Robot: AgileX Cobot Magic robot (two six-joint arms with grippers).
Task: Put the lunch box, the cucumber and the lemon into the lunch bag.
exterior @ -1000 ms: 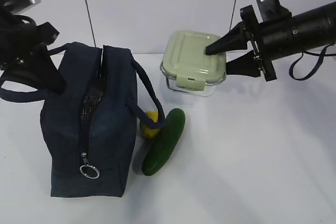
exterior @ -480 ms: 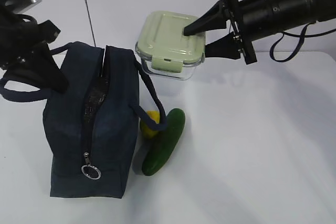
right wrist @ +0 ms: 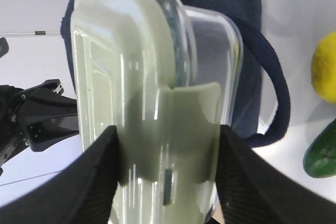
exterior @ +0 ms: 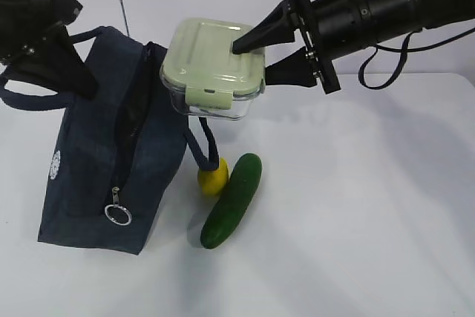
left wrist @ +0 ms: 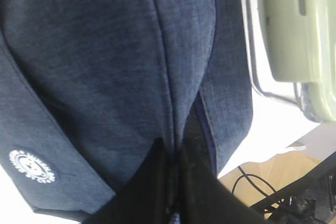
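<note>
Only the wrist views show jaws pinching: right on lunch box (right wrist: 152,93), left on lunch bag (left wrist: 115,77).

Small round white emblem on the lunch bag (exterior: 111,161), its lettering unreadable.

Matt cloth lunch bag (exterior: 89,161), glossy lunch box (exterior: 211,72)

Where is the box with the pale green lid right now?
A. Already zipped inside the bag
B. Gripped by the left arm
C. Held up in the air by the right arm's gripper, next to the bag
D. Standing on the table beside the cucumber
C: the right gripper clamps the lunch box, lifted off the table beside the lunch bag.
</note>
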